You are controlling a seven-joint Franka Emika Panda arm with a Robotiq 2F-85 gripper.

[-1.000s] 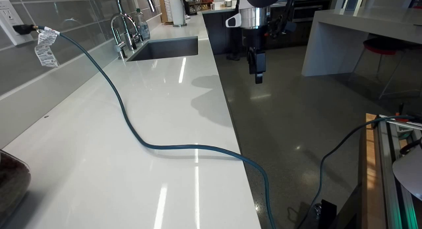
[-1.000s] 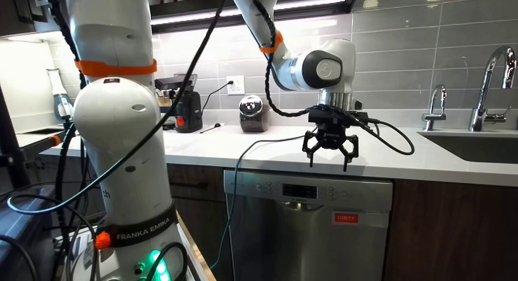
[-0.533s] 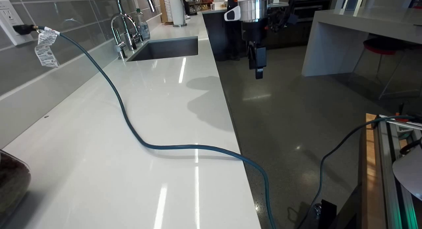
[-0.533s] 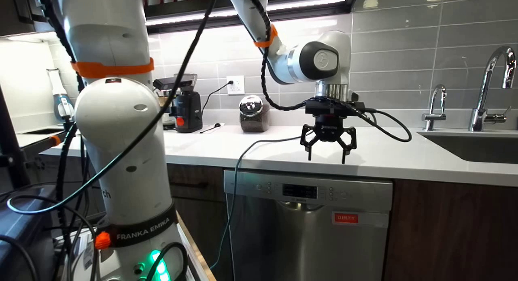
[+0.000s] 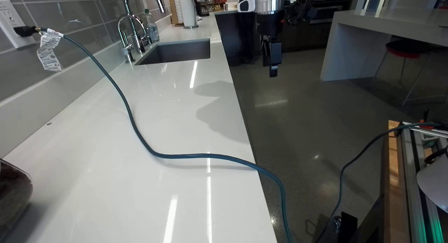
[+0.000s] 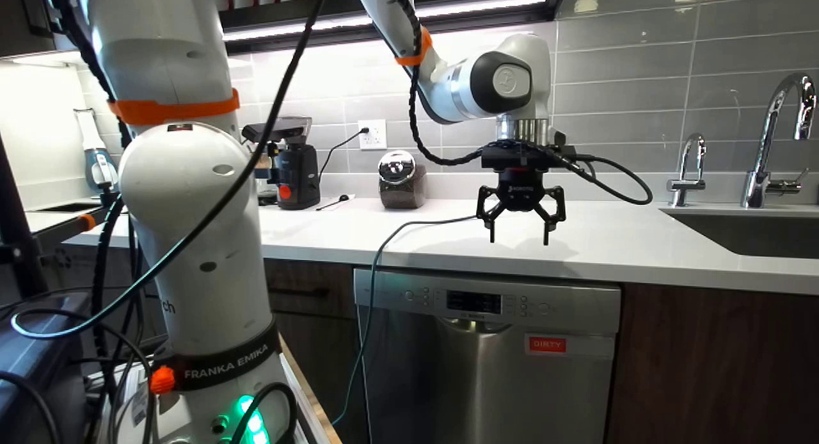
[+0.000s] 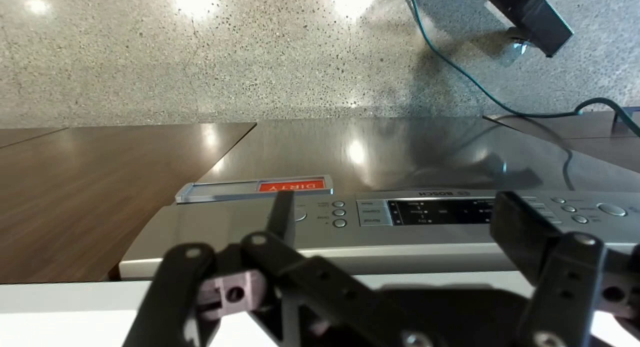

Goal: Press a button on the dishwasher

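The dishwasher (image 6: 422,367) is a steel Bosch unit under the white counter. Its control panel has a dark display (image 6: 474,302), which also shows in the wrist view (image 7: 435,212). Small round silver buttons (image 7: 339,212) sit on one side of the display. More buttons (image 7: 568,208) sit on the other side. My gripper (image 6: 519,242) hangs pointing down, above the level of the panel and apart from it. In an exterior view it hangs over the floor (image 5: 273,74), just in front of the counter edge. Its fingers (image 7: 284,212) are wide apart with nothing between them.
A red DIRTY sign (image 6: 547,345) is on the dishwasher door. A teal cable (image 6: 377,258) crosses the white counter (image 5: 147,194) and hangs past the dishwasher's edge. A jar (image 6: 402,180), a black grinder (image 6: 297,175) and a sink (image 5: 178,52) line the counter.
My gripper has risen steadily. Its fingers have stayed apart. The dishwasher has not changed.
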